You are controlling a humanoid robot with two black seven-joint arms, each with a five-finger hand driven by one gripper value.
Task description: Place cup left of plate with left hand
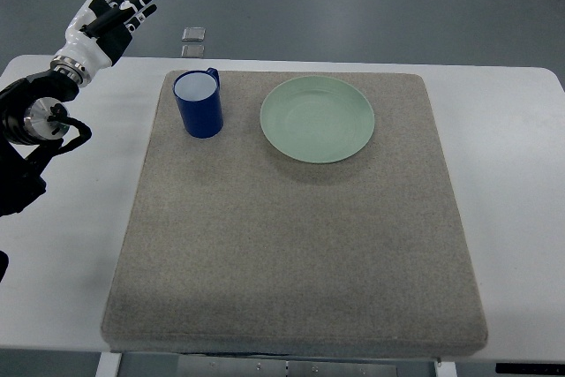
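A blue cup with a white inside stands upright on the grey felt mat, at its far left corner. A pale green plate lies to the cup's right, a small gap between them. My left hand is raised at the upper left, beyond the table's far edge, its fingers spread and holding nothing. It is well left of and apart from the cup. The right arm does not show.
The mat lies on a white table. Two small grey squares lie on the floor beyond the table's far edge. My left arm's black forearm reaches over the table's left edge.
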